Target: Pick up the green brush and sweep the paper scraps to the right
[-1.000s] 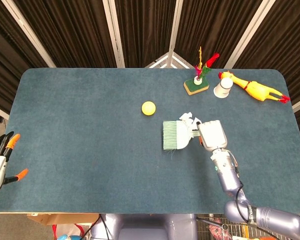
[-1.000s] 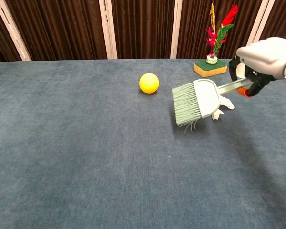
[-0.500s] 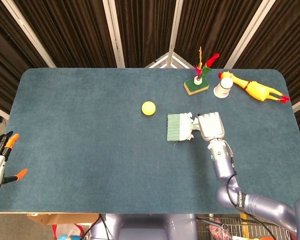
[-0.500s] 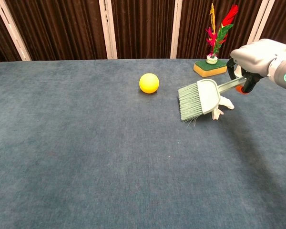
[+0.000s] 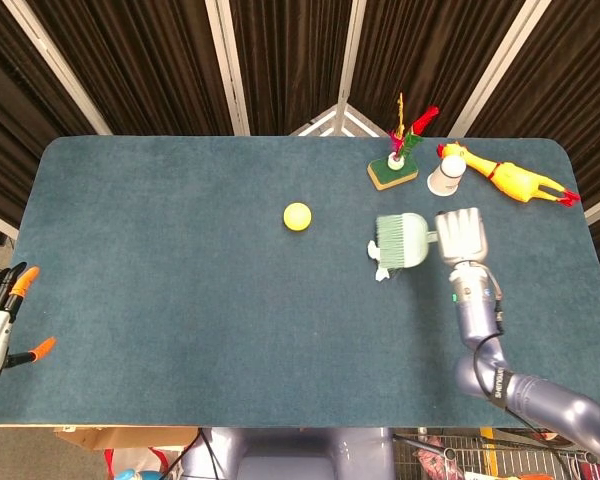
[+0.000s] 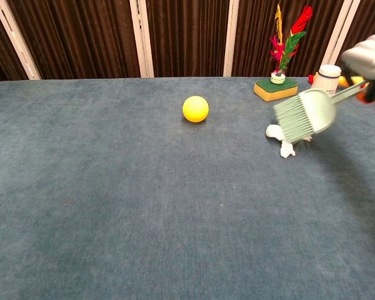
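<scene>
The right hand is grasping the green brush by its handle, bristles pointing left, just over the white paper scraps on the blue table (right of centre). The left hand is hanging off the table's left edge, fingers spread, holding nothing. A yellow ball is lying nearby.

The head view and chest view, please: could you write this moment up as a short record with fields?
right hand: holds the green brush by its handle
brush position: bristles over the paper scraps
left hand: at the table's left edge, holding nothing
yellow ball: left of the brush, apart from it
far right: feather shuttlecock, white cup, rubber chicken
</scene>
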You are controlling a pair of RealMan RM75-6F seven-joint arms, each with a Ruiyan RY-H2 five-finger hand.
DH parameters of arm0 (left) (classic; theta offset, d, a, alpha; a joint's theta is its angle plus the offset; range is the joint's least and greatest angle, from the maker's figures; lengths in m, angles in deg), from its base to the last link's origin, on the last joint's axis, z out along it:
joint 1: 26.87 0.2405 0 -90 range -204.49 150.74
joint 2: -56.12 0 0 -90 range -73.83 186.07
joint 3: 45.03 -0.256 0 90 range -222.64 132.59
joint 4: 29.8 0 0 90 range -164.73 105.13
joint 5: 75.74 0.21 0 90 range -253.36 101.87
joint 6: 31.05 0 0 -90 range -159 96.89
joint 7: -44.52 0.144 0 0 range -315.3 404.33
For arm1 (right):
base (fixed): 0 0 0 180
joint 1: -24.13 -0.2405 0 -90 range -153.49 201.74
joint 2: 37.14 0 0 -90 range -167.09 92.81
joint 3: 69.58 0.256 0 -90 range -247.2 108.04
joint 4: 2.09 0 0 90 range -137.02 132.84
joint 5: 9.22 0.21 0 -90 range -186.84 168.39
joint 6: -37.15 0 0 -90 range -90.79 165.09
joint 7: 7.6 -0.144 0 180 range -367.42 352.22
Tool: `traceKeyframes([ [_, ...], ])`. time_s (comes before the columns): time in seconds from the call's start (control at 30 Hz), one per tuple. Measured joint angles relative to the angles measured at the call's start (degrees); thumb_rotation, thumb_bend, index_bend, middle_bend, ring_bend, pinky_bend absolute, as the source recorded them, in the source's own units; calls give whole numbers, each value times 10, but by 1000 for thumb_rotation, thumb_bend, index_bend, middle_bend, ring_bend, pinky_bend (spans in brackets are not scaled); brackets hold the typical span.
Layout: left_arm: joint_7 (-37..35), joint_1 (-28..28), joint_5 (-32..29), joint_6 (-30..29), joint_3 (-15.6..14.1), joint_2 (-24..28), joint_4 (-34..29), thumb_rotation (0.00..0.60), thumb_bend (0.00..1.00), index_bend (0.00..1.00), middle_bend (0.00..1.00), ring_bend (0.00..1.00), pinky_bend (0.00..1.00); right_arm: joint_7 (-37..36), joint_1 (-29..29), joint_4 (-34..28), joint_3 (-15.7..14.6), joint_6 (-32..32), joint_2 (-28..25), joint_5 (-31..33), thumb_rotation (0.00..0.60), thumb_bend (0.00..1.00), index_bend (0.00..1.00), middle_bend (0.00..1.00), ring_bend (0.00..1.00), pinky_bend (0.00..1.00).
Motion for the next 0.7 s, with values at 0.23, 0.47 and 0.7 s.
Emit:
traceKeyframes([
  [0.23, 6, 1, 5, -6, -1, -3, 1, 600, 10, 0, 0, 0, 0, 27, 22, -28, -13, 37, -72, 14, 600, 637, 739, 922, 945, 821],
  [0.47, 10, -1, 7, -3, -2, -6, 0, 600, 10, 0, 0, 0, 0, 25, 25, -97, -8, 58, -117, 6, 600, 637, 739, 922, 944, 821],
  [0.7, 10, -2, 4, 0, -1, -6, 0, 600, 10, 0, 0, 0, 0, 19, 8, -200, -1, 69, -129, -16, 600, 638, 739, 922, 945, 821],
])
